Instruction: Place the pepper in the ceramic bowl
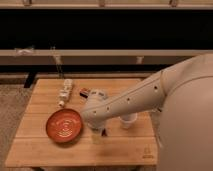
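The orange-red ceramic bowl (63,125) with pale rings inside sits on the wooden table (45,150), front left of centre. My gripper (98,134) is low over the table just to the right of the bowl's rim, under the wide white arm (135,100). The arm and gripper mostly cover the spot beside the bowl, and the pepper is mostly hidden from view there.
A small white cup (129,120) stands to the right of the gripper, partly behind the arm. A flat dark bar (85,92) and a pale block (65,93) lie at the back of the table. A dark shelf runs behind it.
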Robot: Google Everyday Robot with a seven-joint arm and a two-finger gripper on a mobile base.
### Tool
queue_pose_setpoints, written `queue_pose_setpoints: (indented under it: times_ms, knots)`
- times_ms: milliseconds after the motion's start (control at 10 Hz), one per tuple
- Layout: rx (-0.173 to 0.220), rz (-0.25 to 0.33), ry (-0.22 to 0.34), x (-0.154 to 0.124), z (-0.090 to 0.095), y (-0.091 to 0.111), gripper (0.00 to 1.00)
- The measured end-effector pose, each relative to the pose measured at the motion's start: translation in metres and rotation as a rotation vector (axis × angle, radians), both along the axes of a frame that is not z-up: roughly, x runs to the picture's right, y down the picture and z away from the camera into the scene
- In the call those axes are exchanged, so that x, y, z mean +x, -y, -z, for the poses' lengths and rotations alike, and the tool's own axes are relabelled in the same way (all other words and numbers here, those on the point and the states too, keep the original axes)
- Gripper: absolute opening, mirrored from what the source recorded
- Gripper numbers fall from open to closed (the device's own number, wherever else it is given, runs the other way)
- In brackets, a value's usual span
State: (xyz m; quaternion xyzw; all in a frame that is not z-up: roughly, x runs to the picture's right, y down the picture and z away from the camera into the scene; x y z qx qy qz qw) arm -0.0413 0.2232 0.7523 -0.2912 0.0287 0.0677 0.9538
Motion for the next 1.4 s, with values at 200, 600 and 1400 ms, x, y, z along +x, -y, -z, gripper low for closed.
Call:
queue_pose_setpoints:
  times_ms: [200, 600, 1400]
  knots:
    - [-0.022, 0.026, -0.003, 0.002, -0.019, -0.012, 0.80]
    - [-0.107, -0.021, -0.041, 0.023, -0.052, -0.013, 0.80]
    - [-0.184, -0.063, -0.056, 0.023, -0.060, -0.020, 0.80]
